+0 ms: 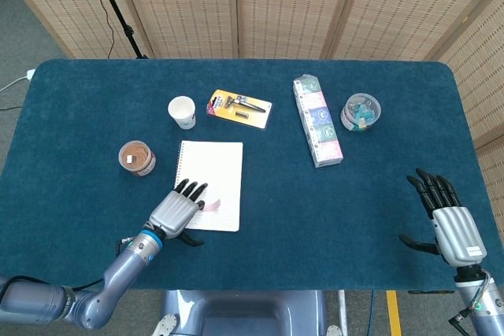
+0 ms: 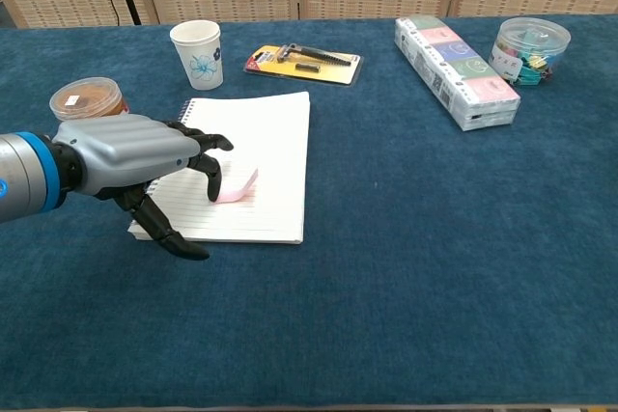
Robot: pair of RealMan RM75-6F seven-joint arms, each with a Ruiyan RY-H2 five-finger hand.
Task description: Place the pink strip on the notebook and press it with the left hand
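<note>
- As seen from the head view, we log the notebook [image 1: 209, 185] lying open on the blue desk [image 1: 315, 218], with the pink strip [image 1: 213, 204] on its lower page, near the bottom edge.
- We note the left hand [image 1: 175, 212] lies over the notebook's lower left corner, palm down, fingers [image 1: 191, 187] stretched forward and slightly apart, grasping nothing; the fingertips end just left of the strip, and we cannot tell from here whether they touch it.
- We record the right hand [image 1: 450, 226] well apart at the desk's right edge, palm down, fingers spread and empty.
- We also list a paper cup [image 1: 182, 112], a brown-lidded jar [image 1: 137, 157], a carded razor pack [image 1: 239, 108], a long box [image 1: 317, 120] and a clear tub [image 1: 361, 112] beyond the notebook.
- From the chest view, we see the pink strip [image 2: 238, 189] lying on the notebook [image 2: 263, 147] with its right end curled upward off the page.
- We note the left hand [image 2: 126, 154] hovers low over the notebook's left side, one fingertip pointing down at the strip's left end; contact looks likely, though we cannot confirm it.
- We find its thumb hanging below, over the notebook's near left corner.
- We do not see the right hand in this view.
</note>
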